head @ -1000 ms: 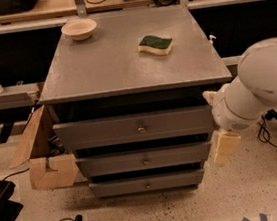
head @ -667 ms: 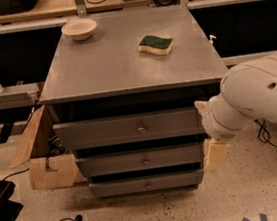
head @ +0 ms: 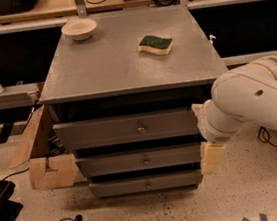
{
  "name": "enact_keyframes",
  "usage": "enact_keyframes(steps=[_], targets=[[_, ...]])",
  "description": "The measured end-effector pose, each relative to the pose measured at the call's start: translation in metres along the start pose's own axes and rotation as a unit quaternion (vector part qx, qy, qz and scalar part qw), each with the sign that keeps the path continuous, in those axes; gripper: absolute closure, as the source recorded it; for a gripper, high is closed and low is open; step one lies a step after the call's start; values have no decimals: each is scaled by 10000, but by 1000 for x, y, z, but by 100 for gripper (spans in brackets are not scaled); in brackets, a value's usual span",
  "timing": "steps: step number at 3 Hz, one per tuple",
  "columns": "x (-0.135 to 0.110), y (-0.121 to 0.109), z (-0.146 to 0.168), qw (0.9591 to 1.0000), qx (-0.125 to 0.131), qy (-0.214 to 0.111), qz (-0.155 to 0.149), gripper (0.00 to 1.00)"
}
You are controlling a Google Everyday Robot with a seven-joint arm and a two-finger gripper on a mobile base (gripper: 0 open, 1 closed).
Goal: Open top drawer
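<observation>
So the top drawer [head: 106, 131] sat right under the grey counter [head: 113, 65], the widest of the three grey fronts, with its little round knob [head: 141, 129] roughly dead centre. There was a dark gap between the front and the counter slab above it. I honestly couldn't tell whether it was pulled out at all.

The middle drawer [head: 134, 161] and bottom drawer [head: 142, 184] were stacked below it, each one narrower than the one above.

The big white arm [head: 253, 103] came in from the right side. The gripper [head: 211, 158] hung down off the wrist just beside the right end of the middle drawer, below the top drawer's right corner and well away from the knob. It wasn't on anything as far as I could see, and I couldn't tell if it was spread or pressed together from this angle.

Up on the counter there was a pale bowl [head: 79, 29] at the back left and a green-and-yellow sponge [head: 155, 45] further right. A cardboard box [head: 40, 160] leaned against the cabinet's left side.
</observation>
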State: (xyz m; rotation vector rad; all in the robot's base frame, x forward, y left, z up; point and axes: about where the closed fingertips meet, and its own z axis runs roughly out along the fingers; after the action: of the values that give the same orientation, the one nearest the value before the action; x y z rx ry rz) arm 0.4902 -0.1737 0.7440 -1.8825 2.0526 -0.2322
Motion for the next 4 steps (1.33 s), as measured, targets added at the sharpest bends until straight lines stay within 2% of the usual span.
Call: enact_keyframes(steps=[1,3,4], targets=[[-4,-7,32,9995,-45,263,-145,0],[12,-38,96,9970,-160,589,-467,0],[27,-83,108,9952,-109,773,-591,0]])
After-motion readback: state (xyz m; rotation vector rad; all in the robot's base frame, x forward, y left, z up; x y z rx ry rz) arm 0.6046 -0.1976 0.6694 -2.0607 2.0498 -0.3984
